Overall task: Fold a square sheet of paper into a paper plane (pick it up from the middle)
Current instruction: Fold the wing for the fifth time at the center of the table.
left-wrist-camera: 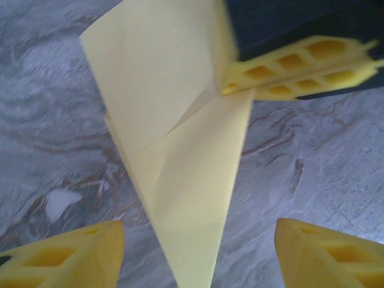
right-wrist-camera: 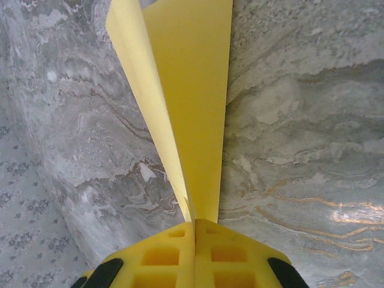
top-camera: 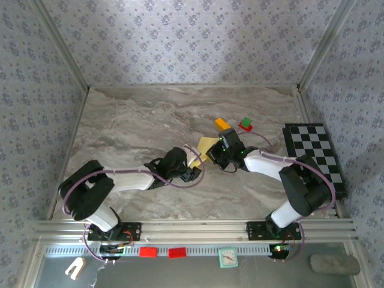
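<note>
Fingers of right arm (right-wrist-camera: 180, 243) on paper plane (right-wrist-camera: 192, 90)

You have two tools to count, the left tool (left-wrist-camera: 198, 252) and the right tool (right-wrist-camera: 195, 231), with one paper plane (left-wrist-camera: 180, 180) between them. Past the right tool, the table (top-camera: 132, 120) carries two small blocks: one orange-yellow block (top-camera: 222, 123) and one red-and-green block (top-camera: 245, 125). Off that tool's right side lies one checkered board (top-camera: 315, 159). Behind both tools, on the front ledge, count two red blocks (top-camera: 148, 252) (top-camera: 177, 252), one teal clock-faced piece (top-camera: 227, 257), one white piece (top-camera: 75, 268) and one grey lump (top-camera: 334, 264).
</note>
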Motion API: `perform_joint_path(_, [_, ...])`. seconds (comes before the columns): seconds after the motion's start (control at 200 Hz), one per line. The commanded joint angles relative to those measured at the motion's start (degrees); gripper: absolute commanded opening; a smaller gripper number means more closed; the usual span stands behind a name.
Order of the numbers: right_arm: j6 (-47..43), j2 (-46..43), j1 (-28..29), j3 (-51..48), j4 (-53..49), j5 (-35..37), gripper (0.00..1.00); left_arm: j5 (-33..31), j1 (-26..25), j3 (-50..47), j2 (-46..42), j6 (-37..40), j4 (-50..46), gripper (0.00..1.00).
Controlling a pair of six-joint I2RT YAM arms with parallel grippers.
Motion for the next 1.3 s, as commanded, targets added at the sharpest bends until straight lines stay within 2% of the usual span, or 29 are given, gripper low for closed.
perform_joint_path(0.0, [2.52, -0.87, -0.5, 1.87, -2.52, -0.63, 0.0, -0.45, -0.53, 0.57, 2.06, 6.03, 5.98, 0.63])
perform_joint_path(0.455, [6.24, 0.24, -0.85, 2.15, -2.72, -2.66, 0.0, -0.52, -0.7, 1.42, 8.38, 9.04, 9.97, 0.51])
perform_joint_path(0.745, [6.61, 0.52, -1.01, 2.7, -4.29, -3.59, 0.06, -2.47, -0.71, 0.99, 9.54, 8.58, 11.74, 0.39])
perform_joint_path(0.855, [6.4, 0.55, -1.04, 2.88, -4.9, -3.45, 0.12, -2.52, -0.67, 0.93, 9.71, 8.49, 11.67, 0.35])
perform_joint_path(1.059, [5.2, 0.68, -1.1, 3.51, -7.92, -2.72, 0.35, -2.52, -0.64, 0.34, 9.8, 8.59, 11.8, 0.29])
perform_joint_path(1.294, [4.02, -0.49, -1.62, 3.69, -9.94, -1.11, 0.5, -2.49, -0.62, 0.04, 10.15, 8.29, 11.97, 0.24])
